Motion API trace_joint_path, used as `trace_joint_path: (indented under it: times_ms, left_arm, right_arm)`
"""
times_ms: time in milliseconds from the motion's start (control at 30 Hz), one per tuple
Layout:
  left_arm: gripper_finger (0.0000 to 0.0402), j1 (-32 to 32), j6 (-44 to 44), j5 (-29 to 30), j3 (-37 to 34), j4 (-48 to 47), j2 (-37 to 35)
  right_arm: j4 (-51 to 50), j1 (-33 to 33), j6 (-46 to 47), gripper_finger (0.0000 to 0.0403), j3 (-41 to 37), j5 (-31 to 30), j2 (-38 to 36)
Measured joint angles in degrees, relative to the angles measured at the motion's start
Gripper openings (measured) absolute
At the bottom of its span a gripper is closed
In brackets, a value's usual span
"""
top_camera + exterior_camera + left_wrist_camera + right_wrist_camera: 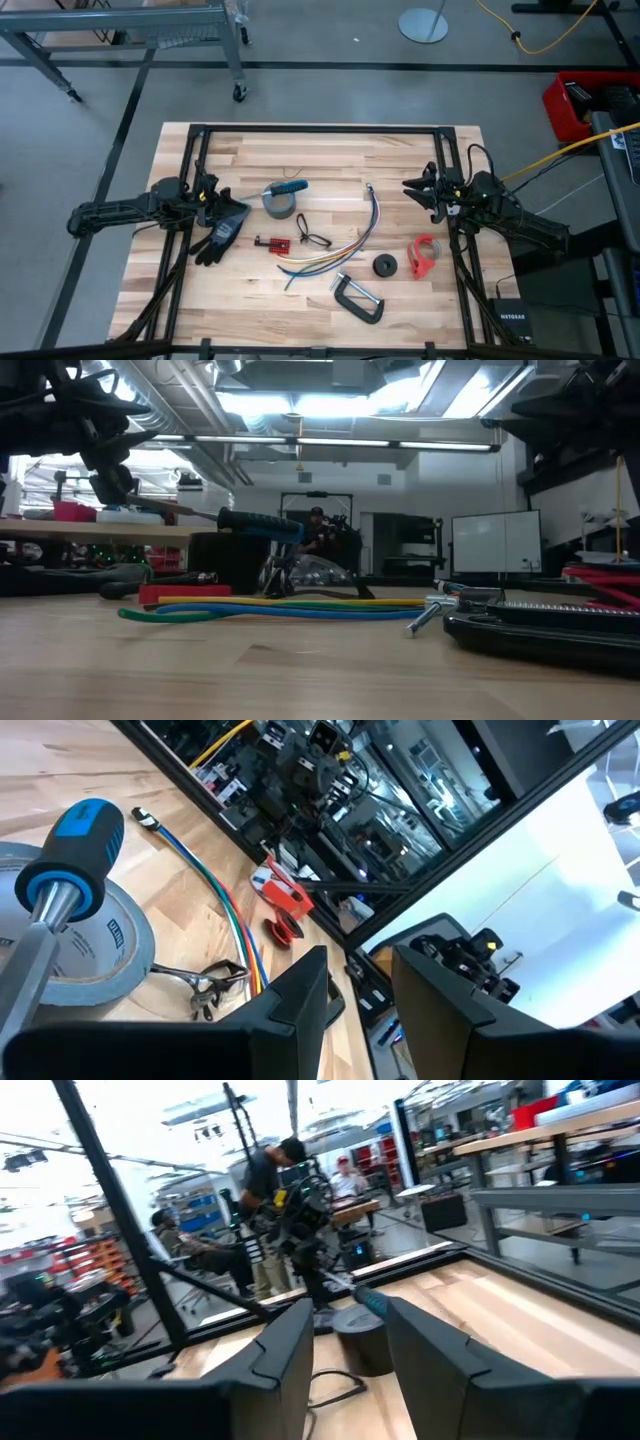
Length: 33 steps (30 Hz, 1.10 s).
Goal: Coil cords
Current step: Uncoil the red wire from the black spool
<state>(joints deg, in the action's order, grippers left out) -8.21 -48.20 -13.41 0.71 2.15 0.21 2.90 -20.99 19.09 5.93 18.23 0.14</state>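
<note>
Both grippers idle, jaws apart, holding nothing: left gripper (212, 195) at counter's (240, 300) left edge above black glove (222, 232); right gripper (418, 193) at right edge. Cord bundle (345, 245) of yellow, blue, green and purple strands lying uncoiled mid-counter, curving from near top centre down toward left. Black-framed glasses just left of bundle. Tape roll (279, 204) under screwdriver (285, 187). Clamp (358, 298) near front edge. Red spool (424, 255) beside black disc (384, 265).
</note>
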Motion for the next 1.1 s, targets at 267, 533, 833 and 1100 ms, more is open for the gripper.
trace_joint_path:
  times_ms: [267,533,833,1100]
  left_arm:
    - [0.0105,0.0,0.3,-0.1,0.0,-0.2,0.2]
    - [0.0072,0.3,0.2,-0.9,0.1,-0.2,5.4]
    - [0.0037,4.3,5.5,-2.7,0.1,0.0,8.8]
    - [0.0005,4.6,8.2,-2.0,0.1,-0.1,10.6]
  right_arm:
    - [0.0,0.0,0.1,0.0134,0.1,2.0,0.0]
    - [0.0,0.0,0.2,0.0134,0.1,6.9,0.0]
    - [0.0,0.0,0.2,0.0134,0.1,7.4,0.0]
    - [0.0,0.0,0.2,0.0134,0.1,7.4,0.0]
